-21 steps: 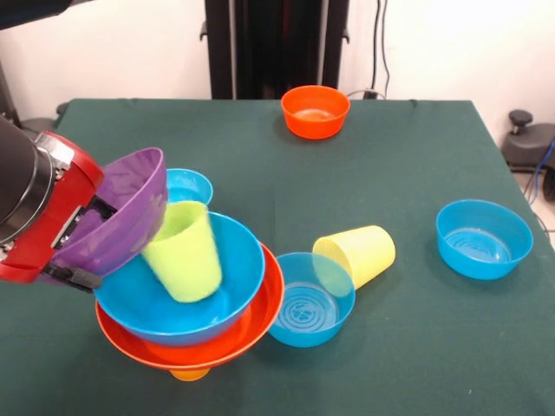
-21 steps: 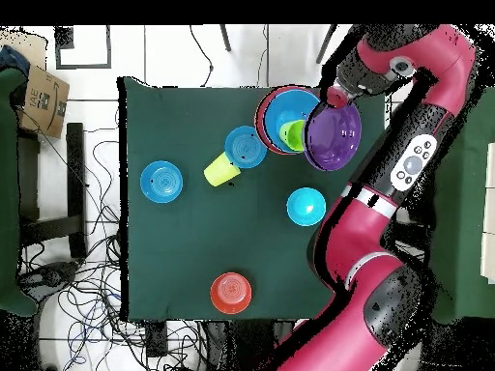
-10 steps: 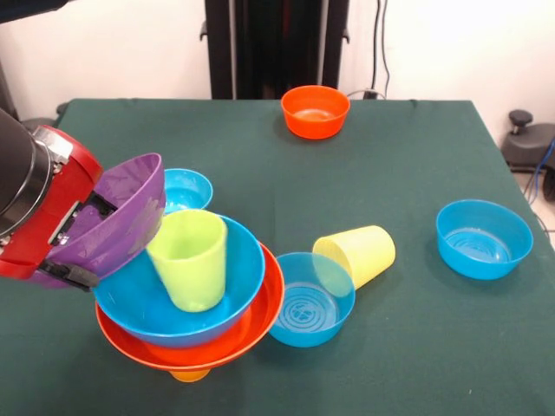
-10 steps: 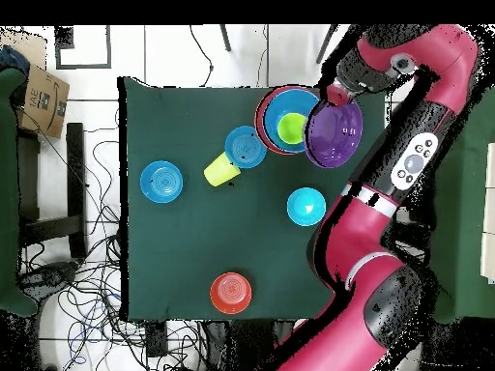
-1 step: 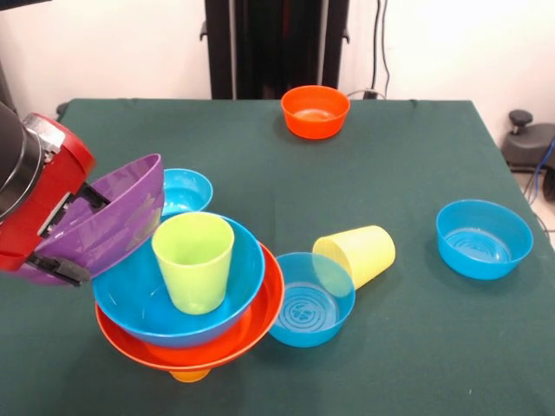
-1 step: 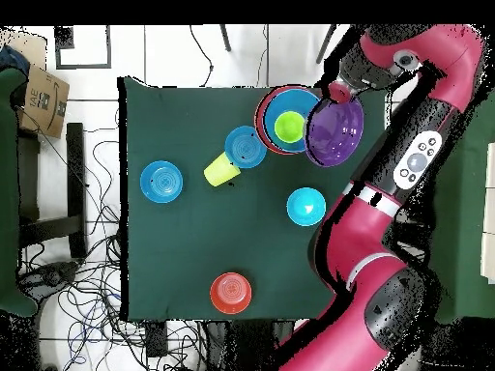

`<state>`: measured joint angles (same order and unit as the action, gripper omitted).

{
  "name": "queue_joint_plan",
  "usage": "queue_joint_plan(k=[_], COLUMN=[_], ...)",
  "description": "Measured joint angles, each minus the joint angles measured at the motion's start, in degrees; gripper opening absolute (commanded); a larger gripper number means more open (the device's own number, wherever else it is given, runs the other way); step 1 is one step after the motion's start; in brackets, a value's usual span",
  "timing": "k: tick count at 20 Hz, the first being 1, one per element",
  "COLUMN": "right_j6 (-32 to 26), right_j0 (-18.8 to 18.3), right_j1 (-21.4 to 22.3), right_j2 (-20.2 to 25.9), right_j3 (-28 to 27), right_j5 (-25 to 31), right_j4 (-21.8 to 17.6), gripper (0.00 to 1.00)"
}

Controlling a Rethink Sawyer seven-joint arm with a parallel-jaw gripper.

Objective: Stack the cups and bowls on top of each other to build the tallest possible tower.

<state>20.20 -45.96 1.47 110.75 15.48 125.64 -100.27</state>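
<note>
Tower risk: I judge the tower (image 5: 186, 325) top-heavy, its large orange bowl (image 5: 251, 334) and large blue bowl (image 5: 143, 308) balanced on the orange cup (image 5: 189, 374) at the table's near left; a nudge from the arm could tip it.
Purple bowl: the large purple bowl (image 5: 108, 221) hangs tilted at the blue bowl's left rim, and I cannot tell whether they touch; released here I think it slides off.
Gripper: the gripper (image 5: 65, 230) is clamped on the purple bowl's rim.
Green cup: the lime green cup (image 5: 194, 260) stands upright inside the blue bowl, taking the purple bowl's seat.
Neighbours: a medium blue bowl (image 5: 308, 303) lies just beside the tower, the yellow cup (image 5: 360, 251) on its side behind it.
Small blue bowl: the small blue bowl (image 5: 186, 188) sits near, behind the tower.
</note>
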Motion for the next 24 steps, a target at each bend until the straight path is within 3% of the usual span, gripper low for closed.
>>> queue_joint_plan(k=[11, 24], right_j6=[0.0, 0.0], right_j0=[0.0, -0.4], right_j1=[-0.4, -2.5], right_j2=[0.0, -1.2], right_j3=[0.0, 0.7], right_j5=[0.0, -5.4], right_j4=[0.9, 9.7], gripper=[1.0, 1.0])
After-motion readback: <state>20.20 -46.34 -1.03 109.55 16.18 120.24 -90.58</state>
